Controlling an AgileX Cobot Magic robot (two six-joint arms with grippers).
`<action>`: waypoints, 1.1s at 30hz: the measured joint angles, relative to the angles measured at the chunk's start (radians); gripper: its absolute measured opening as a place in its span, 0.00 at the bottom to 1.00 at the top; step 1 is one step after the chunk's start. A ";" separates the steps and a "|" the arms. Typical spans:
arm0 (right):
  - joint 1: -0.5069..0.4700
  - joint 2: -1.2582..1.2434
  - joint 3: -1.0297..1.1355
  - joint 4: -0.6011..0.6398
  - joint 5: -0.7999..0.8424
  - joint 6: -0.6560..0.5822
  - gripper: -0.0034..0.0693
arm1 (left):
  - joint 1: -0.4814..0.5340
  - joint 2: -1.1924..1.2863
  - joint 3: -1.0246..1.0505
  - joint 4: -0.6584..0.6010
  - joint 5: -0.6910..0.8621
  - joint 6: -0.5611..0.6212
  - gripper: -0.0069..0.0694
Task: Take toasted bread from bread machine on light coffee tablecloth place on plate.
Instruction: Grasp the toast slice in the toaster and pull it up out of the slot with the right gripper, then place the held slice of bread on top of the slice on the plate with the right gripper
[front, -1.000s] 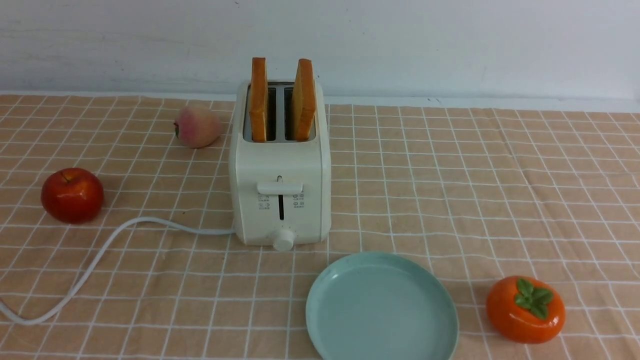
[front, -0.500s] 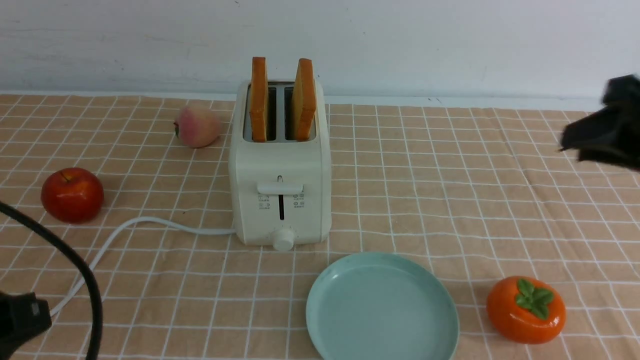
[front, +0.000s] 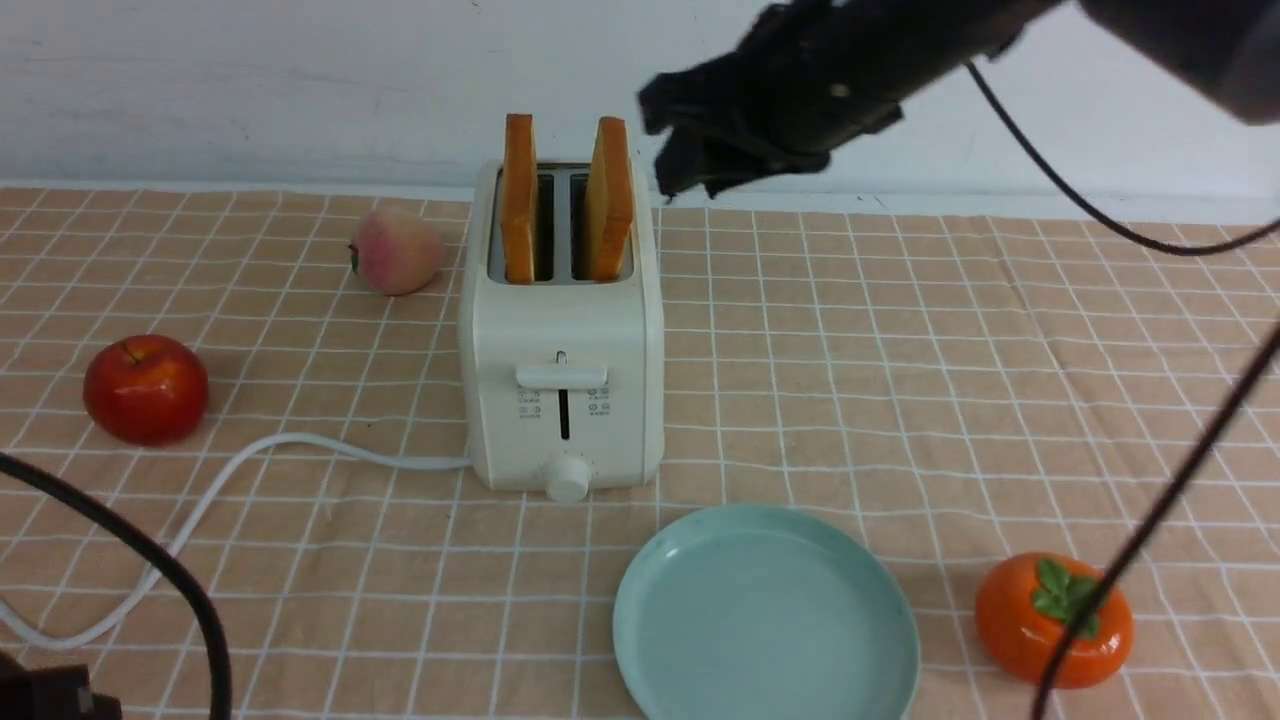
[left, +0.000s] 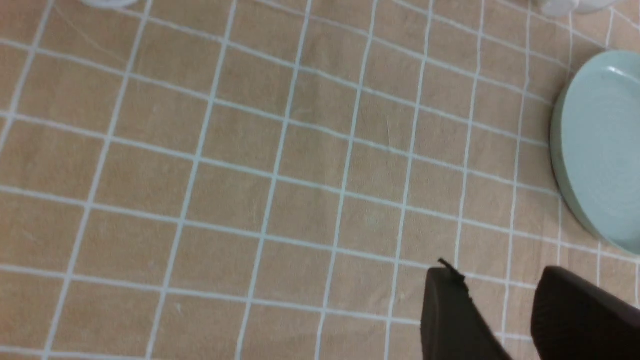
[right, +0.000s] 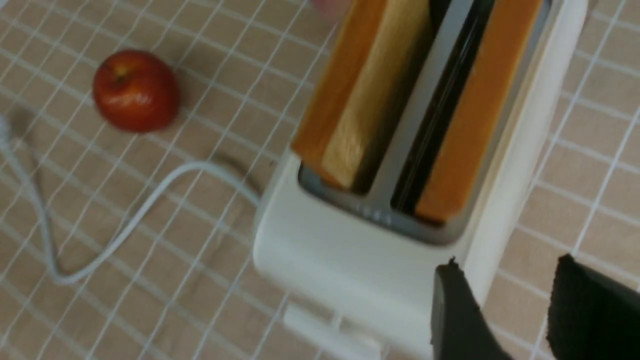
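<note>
Peach (front: 395, 252), apple (front: 145, 390), persimmon (front: 1010, 630) around bread machine (front: 560, 330); right gripper (front: 688, 160) (jaws apart) just beside toasted bread (front: 610, 200).

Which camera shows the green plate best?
The front view: nearly the whole plate shows, bare, in front of the toaster. The left wrist view catches only part of it. The right wrist view shows none of it.

Both toasted bread (front: 518, 200) slices stand in bread machine (front: 562, 330) slots, on light coffee tablecloth (front: 900, 380). Front-right: plate (front: 765, 690). Left: apple (front: 145, 388); behind-left: peach (front: 395, 252); right of plate: persimmon (front: 1052, 620). Blurred right tool (front: 675, 145) seemingly above-right of bread.
</note>
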 joint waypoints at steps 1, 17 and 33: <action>0.025 0.045 -0.069 -0.062 -0.001 0.070 0.45 | 0.000 0.000 0.000 -0.009 0.012 0.000 0.41; 0.049 0.291 -0.234 -0.209 -0.098 0.161 0.47 | 0.000 0.000 0.000 -0.064 0.046 0.091 0.41; -0.076 -0.112 -0.223 -0.470 0.026 0.097 0.20 | 0.000 0.000 0.000 -0.067 0.046 0.091 0.41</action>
